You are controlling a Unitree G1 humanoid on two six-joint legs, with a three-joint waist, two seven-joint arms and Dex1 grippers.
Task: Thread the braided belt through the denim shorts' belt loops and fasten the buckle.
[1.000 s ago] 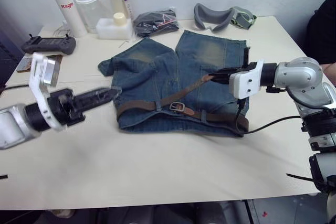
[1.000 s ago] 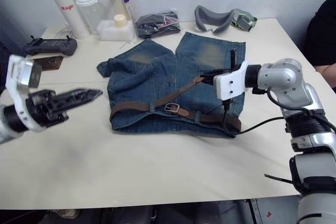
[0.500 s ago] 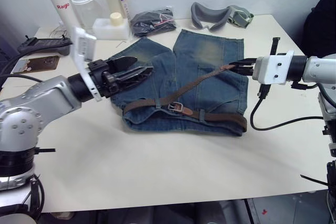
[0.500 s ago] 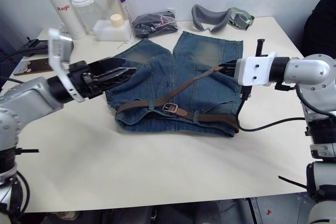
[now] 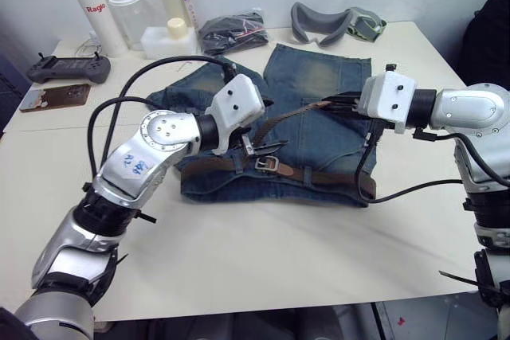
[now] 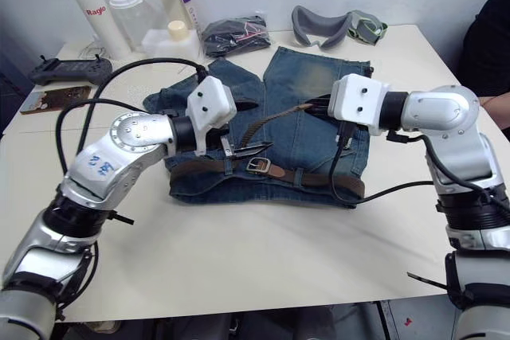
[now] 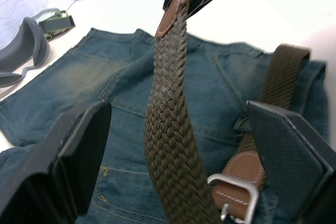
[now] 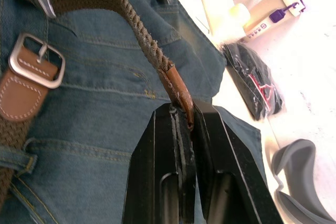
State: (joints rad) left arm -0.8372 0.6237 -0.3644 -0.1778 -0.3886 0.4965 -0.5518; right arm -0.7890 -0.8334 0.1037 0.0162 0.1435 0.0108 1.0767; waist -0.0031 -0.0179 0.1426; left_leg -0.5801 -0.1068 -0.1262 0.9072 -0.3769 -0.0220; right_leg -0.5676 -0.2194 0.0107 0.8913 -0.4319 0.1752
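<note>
Jaws of the right gripper (image 5: 328, 103) pinch the braided belt (image 7: 170, 129) tip; left gripper (image 7: 173, 171) gapes around it, so close near the buckle (image 5: 268, 163).

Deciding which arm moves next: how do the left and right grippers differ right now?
The right gripper is shut on the braided belt's tan tip, holding it raised above the denim shorts; the left gripper is open, its fingers on either side of the strap, gripping nothing. The left sits nearer the buckle, the right farther off. Both are over the shorts.
</note>
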